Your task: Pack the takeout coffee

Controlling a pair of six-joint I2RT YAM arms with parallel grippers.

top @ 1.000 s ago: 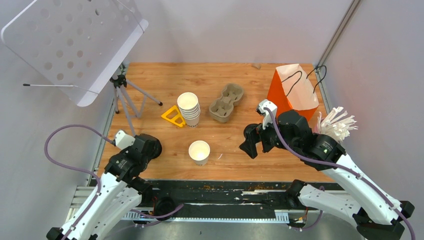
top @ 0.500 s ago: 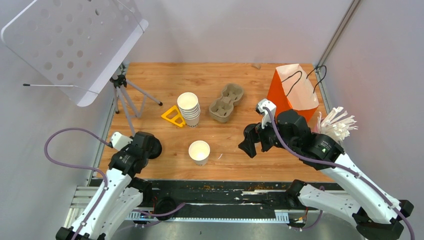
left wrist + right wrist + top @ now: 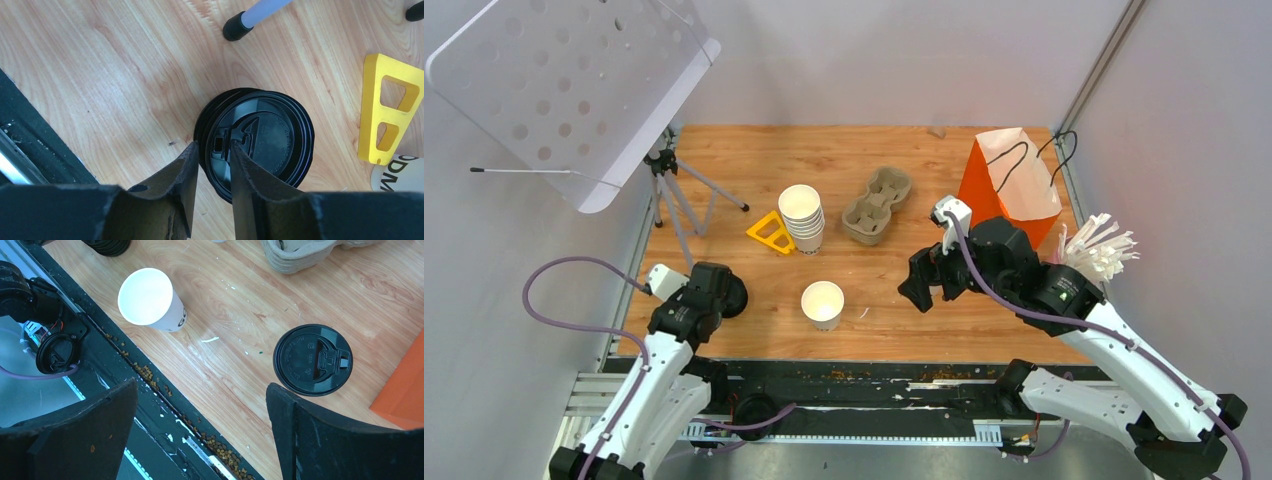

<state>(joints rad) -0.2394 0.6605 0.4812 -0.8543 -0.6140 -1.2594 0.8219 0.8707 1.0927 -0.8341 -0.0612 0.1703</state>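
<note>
The takeout coffee (image 3: 312,359) shows only in the right wrist view, as a round black lid seen from above; its cup is hidden beneath. My right gripper (image 3: 202,387) hangs wide open above the table's front edge, left of that lid, with nothing between its fingers. In the top view the right gripper (image 3: 921,290) and its arm hide the coffee. My left gripper (image 3: 212,145) is low over a stack of loose black lids (image 3: 270,140). Its jaws stand narrowly apart astride the top lid's near rim, one finger outside the stack, one on the lid.
A lidless white cup (image 3: 822,303) stands at the front centre. Behind it are a stack of white cups (image 3: 802,215), a yellow triangle (image 3: 772,234) and a pulp cup carrier (image 3: 877,203). An orange paper bag (image 3: 1009,185) and white straws (image 3: 1099,250) are at the right, a tripod (image 3: 674,185) at the left.
The left jaws have narrowed round the lid stack's rim. The right arm has drifted slightly left and away from me, its jaws still wide.
</note>
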